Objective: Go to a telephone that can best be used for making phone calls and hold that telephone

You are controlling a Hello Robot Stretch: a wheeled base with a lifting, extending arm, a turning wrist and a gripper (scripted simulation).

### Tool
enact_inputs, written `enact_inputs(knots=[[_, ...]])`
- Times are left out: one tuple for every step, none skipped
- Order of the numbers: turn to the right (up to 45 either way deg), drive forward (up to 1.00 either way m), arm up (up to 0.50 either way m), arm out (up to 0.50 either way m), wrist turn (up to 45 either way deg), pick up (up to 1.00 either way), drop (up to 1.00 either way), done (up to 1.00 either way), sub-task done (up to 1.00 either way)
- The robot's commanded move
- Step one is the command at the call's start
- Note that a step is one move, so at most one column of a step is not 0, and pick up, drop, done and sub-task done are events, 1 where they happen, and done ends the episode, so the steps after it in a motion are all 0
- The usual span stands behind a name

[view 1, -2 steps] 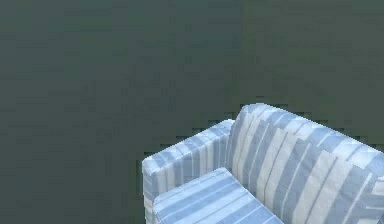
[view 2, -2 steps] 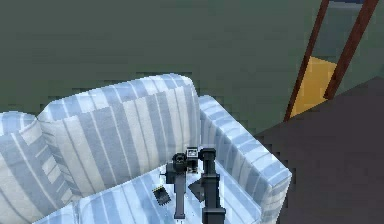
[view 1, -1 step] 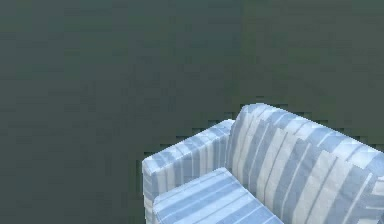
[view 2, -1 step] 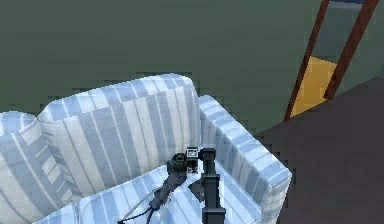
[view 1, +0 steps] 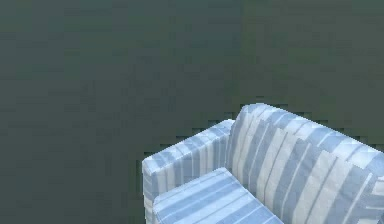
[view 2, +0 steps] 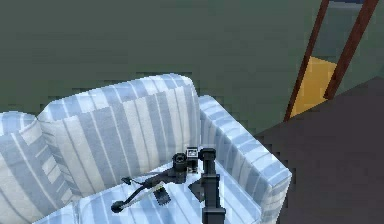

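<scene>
In the arm side view the dark arm (view 2: 211, 200) rises from the bottom edge over a blue-and-white striped sofa (view 2: 110, 125). My gripper (view 2: 120, 195) reaches left over the sofa's seat cushion, its two thin fingers (view 2: 140, 183) spread toward the seat. A small dark thing with a pale spot (view 2: 160, 197) lies on the seat close by the fingers; its shape is too small to name. The gripper holds nothing.
The striped sofa (view 1: 270, 170) takes up the forward view's lower right, against a dark green wall (view 1: 120, 70). A red-brown door frame (view 2: 310, 60) with yellow floor (view 2: 318, 82) beyond stands at the arm side view's upper right. Dark floor (view 2: 335, 150) lies beside the sofa.
</scene>
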Motion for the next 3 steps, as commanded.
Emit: enact_inputs(knots=[[0.0,0.00,0.00,0.00,45.0,0.00,0.00,0.00,0.00],[0.0,0.00,0.00,0.00,6.0,0.00,0.00,0.00,0.00],[0.0,0.00,-0.30,0.00,0.0,0.00,0.00,0.00,0.00]])
